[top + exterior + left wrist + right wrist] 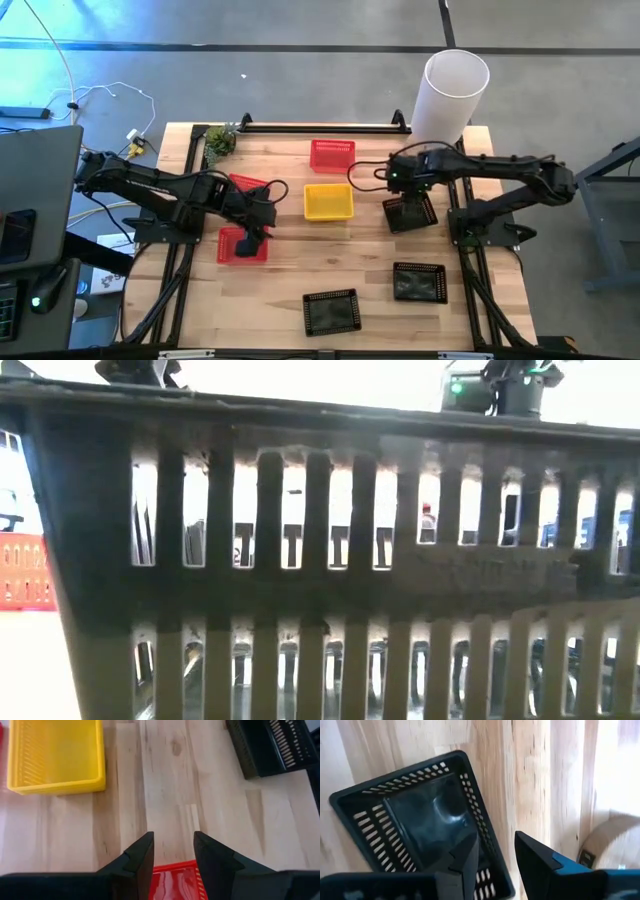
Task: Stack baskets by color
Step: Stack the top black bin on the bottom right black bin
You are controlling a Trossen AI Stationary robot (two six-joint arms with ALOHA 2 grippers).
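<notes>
Red mesh basket [243, 245] at the table's left, rim well below the left gripper [252, 238]'s parted fingers, not clamped, probably for lifting toward the other red baskets [332, 154]. Black basket [409, 212] straddled at its rim by the right gripper [495, 857], fingers apart; two more black baskets [330, 312] nearer the front. Yellow stack [328, 201] mid-table.
</notes>
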